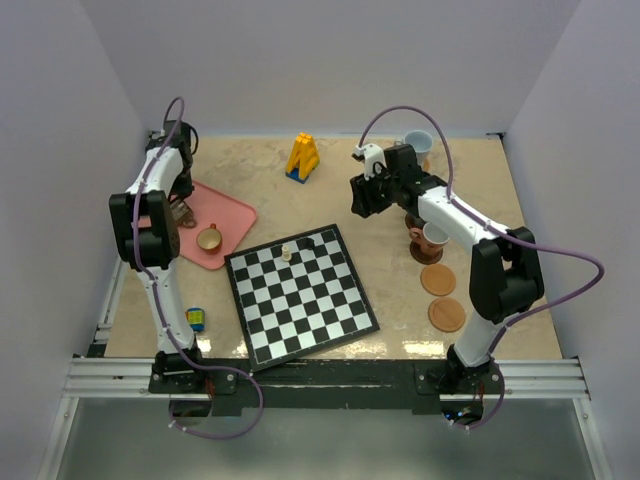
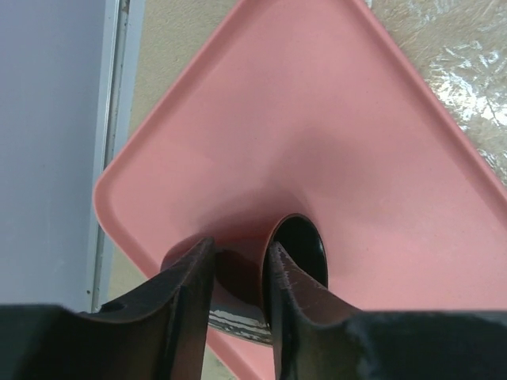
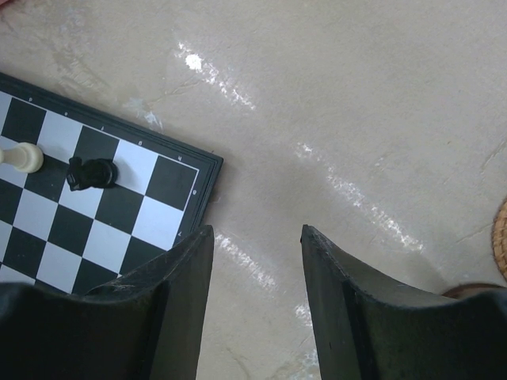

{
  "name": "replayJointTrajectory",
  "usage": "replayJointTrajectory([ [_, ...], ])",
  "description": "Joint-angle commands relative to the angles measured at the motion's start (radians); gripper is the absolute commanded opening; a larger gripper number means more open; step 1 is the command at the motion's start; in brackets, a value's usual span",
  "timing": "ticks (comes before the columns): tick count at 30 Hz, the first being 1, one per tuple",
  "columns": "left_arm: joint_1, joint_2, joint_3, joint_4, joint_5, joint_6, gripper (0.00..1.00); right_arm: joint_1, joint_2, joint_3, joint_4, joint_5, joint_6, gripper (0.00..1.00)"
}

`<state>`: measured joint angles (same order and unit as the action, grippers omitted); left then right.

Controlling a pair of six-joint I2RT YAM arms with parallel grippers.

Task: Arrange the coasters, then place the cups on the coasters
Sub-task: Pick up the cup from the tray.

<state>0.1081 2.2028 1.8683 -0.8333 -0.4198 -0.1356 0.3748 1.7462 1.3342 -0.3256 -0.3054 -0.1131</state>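
Black cup (image 2: 303, 241) low on the pink tray (image 2: 317, 119), toward the tray's near corner in the left wrist view, dark mouth showing past one finger. Left gripper (image 2: 240, 253) with jaws narrow about it: one finger outside the wall, the other at the rim, glossy dark side filling the gap, so to all appearance pinched.

Probably glazed ceramic. Stiff, light, slick under the pads, apt to chip if dropped or knocked. Best taken by the wall at the rim, as here, or across the handle, then kept upright and set down softly.

Tan cup (image 1: 209, 238) also on the tray, just beside the left arm. Across the table, coppery pink cup (image 1: 433, 238) close by the right forearm, in line with two bare tan coasters (image 1: 438, 279) (image 1: 447, 314) nearer the base. Pale blue cup (image 1: 418, 143) well apart at the far right corner. Coasters thin, flat and rigid — hard to get a finger under, better nipped at the edge or slid.

Right gripper (image 3: 257, 237) hovering with jaws moderately apart and nothing between them — only bare table (image 3: 356, 95) beneath. Just beside it, a corner of the chessboard (image 3: 150, 206), with a black chess piece (image 3: 91, 172) and a white chess piece (image 3: 22, 157) close together. Yellow toy (image 1: 303, 157) at the far middle. Small blue-and-yellow object (image 1: 196, 319) near the left base.

No brand or label anywhere. Tiny marks along the chessboard's border, too small to read.
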Motion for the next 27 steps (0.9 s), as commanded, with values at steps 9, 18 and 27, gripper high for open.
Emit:
replayJointTrajectory([
  [9, -0.005, -0.081, 0.009, -0.026, -0.027, -0.002, 0.09, 0.004, -0.048, -0.029, 0.036, -0.018, -0.016, 0.52],
  [18, -0.007, -0.213, -0.067, 0.052, -0.008, -0.035, 0.0, 0.003, -0.042, -0.01, 0.017, -0.011, -0.025, 0.51],
  [27, -0.005, -0.37, -0.253, 0.2, 0.012, -0.033, 0.0, 0.004, -0.08, -0.003, 0.011, 0.002, -0.017, 0.51],
])
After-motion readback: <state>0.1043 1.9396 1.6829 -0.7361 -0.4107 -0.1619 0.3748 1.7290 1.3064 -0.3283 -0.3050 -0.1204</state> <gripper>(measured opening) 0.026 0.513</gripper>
